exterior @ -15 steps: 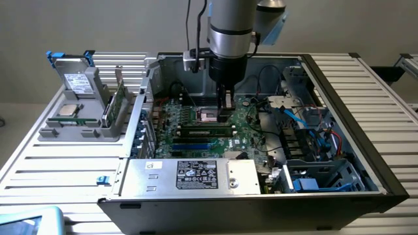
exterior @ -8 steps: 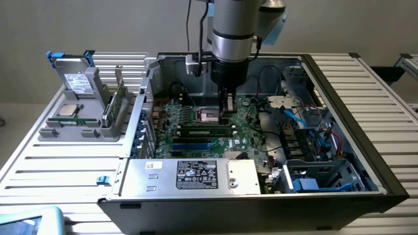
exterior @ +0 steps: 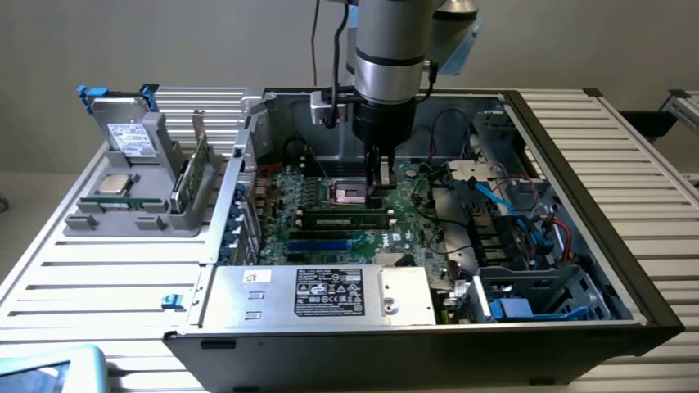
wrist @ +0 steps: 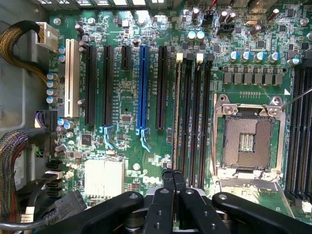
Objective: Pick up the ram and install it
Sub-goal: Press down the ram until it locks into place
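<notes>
The pincer (exterior: 381, 182), fingers pressed shut, hangs low inside the open steel computer case (exterior: 611, 246), just above the green motherboard's (wrist: 126, 97) black memory slots (wrist: 192, 117).

- Plain grey wall (exterior: 131, 41) fills the backdrop, matte, evenly lit, no windows in view.
- Surface (exterior: 98, 278) is made of ribbed silver aluminium slats running side to side, dark grooves between them.
- Same slatted surface carries on toward the exterior view's right (exterior: 644, 155), with a dark edge strip along it.
- Second slatted piece (exterior: 686, 106) at the far edge on the exterior view's right, set apart by a dark gap.
- Pale floor (exterior: 16, 184) shows past the surface edge on the exterior view's left.
- Light is soft and diffuse, weak shadows, mild glare on slat ridges.
</notes>
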